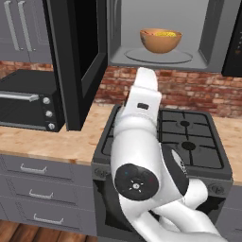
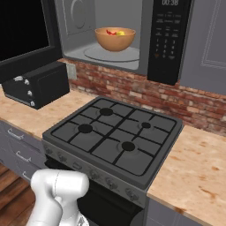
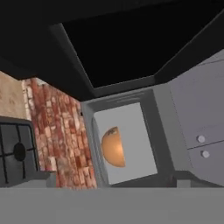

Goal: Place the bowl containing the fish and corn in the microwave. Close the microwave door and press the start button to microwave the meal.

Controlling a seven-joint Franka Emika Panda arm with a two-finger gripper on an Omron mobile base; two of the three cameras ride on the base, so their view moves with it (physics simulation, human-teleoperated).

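Observation:
The orange-tan bowl (image 1: 160, 42) (image 2: 114, 40) stands upright on the round turntable (image 1: 137, 57) inside the grey microwave (image 1: 210, 33) (image 2: 75, 22). In it lie the red fish (image 2: 111, 32) and the yellow corn (image 2: 120, 33) (image 1: 165, 34). The microwave door (image 1: 78, 61) (image 2: 22, 31) hangs wide open to the left. The black keypad panel (image 2: 167, 39) is to the right of the cavity. My arm's hand (image 1: 145, 82) is raised in front of the stove, well back from the cavity and apart from the bowl, with its fingers hidden behind it. The hand view looks up at the bowl (image 3: 114, 146) and the door (image 3: 131, 48).
A black toaster oven (image 1: 28, 101) (image 2: 37, 86) sits on the wooden counter (image 1: 56, 142) left of the gas stove (image 1: 189, 137) (image 2: 114, 132), right under the open door. A brick wall (image 1: 189, 90) runs behind. Grey cabinets (image 1: 21, 28) flank the microwave.

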